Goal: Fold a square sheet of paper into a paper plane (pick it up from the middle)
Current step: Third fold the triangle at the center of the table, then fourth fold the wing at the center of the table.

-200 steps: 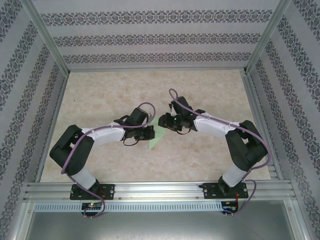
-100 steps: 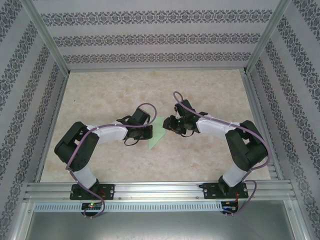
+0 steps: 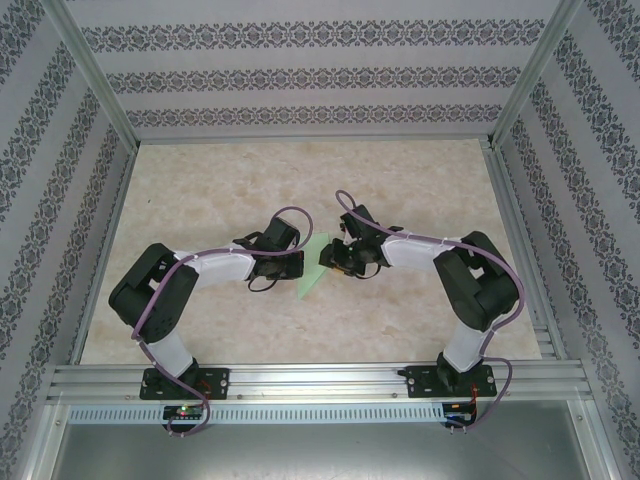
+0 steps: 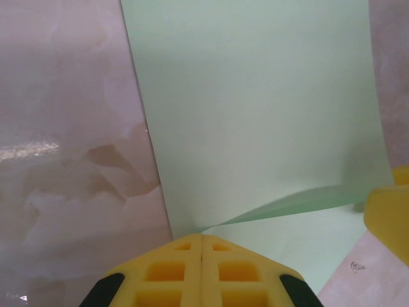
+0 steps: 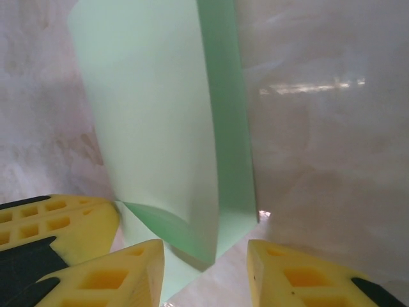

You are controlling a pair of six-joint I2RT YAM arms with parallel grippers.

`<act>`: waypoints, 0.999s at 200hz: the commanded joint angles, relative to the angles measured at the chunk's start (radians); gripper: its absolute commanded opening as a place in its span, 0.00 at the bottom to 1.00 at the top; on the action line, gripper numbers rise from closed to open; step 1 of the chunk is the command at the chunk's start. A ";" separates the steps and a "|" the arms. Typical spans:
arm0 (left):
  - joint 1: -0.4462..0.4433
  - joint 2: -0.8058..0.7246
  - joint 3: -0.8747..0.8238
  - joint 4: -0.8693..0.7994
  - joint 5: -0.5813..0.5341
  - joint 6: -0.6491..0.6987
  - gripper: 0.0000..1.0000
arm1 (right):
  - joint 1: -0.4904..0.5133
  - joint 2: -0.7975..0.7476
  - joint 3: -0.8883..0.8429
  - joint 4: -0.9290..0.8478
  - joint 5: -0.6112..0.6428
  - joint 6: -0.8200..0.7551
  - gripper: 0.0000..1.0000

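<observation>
While the left pincer (image 4: pixel 201 246) is pressed together on one edge of the square sheet of paper (image 4: pixel 255 115), apparently to anchor it, the sheet lies at the centre of the top view on the counter (image 3: pixel 200 180), one flap lifted. The right pincer (image 5: pixel 206 259) stands spread astride that flap's lower fold, likely placed to flatten a crease.

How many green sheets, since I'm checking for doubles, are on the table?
1. The green sheet lies partly folded between the left tool and the right tool. A second sheet stuck flat underneath could be hidden.
</observation>
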 commanded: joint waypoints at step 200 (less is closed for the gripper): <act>0.024 -0.213 0.073 -0.158 -0.071 0.085 0.28 | -0.022 -0.197 -0.044 0.045 0.092 0.005 0.00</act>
